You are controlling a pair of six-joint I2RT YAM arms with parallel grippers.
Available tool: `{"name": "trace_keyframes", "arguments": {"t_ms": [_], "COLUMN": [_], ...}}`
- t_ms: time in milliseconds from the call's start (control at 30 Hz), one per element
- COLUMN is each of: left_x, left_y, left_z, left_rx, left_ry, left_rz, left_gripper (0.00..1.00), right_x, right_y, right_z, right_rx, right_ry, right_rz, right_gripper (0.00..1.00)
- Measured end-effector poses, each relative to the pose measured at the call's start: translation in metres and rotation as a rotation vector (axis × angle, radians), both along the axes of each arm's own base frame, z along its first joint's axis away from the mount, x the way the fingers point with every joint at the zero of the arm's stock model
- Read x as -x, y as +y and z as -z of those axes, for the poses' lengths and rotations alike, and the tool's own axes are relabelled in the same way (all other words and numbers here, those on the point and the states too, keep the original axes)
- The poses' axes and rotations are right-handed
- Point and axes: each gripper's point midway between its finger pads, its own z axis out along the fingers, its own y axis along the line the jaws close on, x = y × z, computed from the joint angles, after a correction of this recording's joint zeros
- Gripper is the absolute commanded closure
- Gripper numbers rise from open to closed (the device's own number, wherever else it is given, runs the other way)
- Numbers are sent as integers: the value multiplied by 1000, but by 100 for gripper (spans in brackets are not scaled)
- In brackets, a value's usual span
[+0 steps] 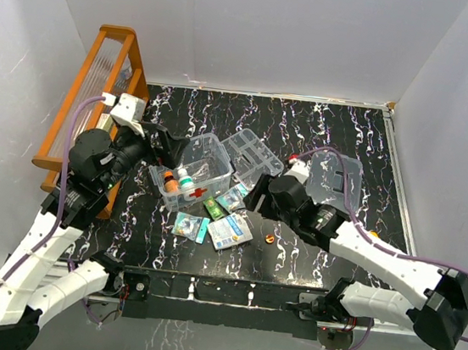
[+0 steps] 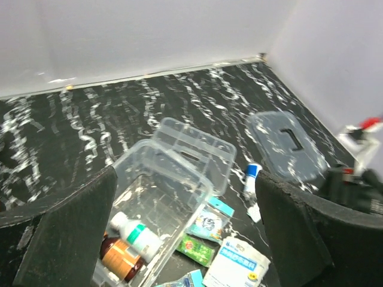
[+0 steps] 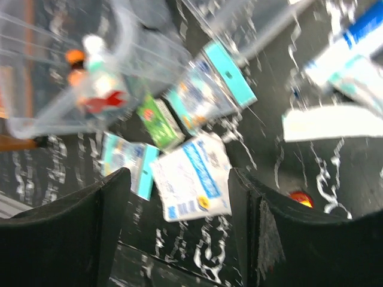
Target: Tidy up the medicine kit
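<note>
The left gripper (image 2: 184,185) is hanging wide open and empty above the clear box (image 1: 220,152) just below it, while the right gripper (image 3: 178,176) is hovering open over the white packet (image 3: 192,190) directly beneath, which, lying flat, may be slipping aside or dragging the blue packet (image 3: 127,162) beside it.

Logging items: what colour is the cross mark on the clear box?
The cross mark is red; right wrist view shows it best.

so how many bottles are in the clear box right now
2: a white bottle with a green band and a brown bottle beside it, both lying at one end of the clear box. None seem hidden.
</note>
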Motion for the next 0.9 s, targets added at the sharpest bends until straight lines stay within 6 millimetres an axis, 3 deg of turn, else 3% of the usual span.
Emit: {"name": "trace_keyframes", "arguments": {"t_ms": [167,267,433,767,900], "left_x": [3,-1,-1,5,5], "left_y": [-32,-50,-66,-76,-79], "left_z": [9,18,34,38,38], "left_rx": [-33,-47,-49,-41,-40], "left_ry": [17,58,115,133,132], "left_rz": [183,266,356,422,442], "left_gripper": [6,6,5,4,4], "right_x": [28,40,46,48,48], "right_y": [-14,-13,-3,6,6], "right_z": [67,92,116,141,148], "right_rx": [66,96,120,103,101], "right_ry": [186,272,348,412,425], "right_rz": [-1,-33,-86,-170,-209], "right_gripper": [43,45,54,56,67]}}
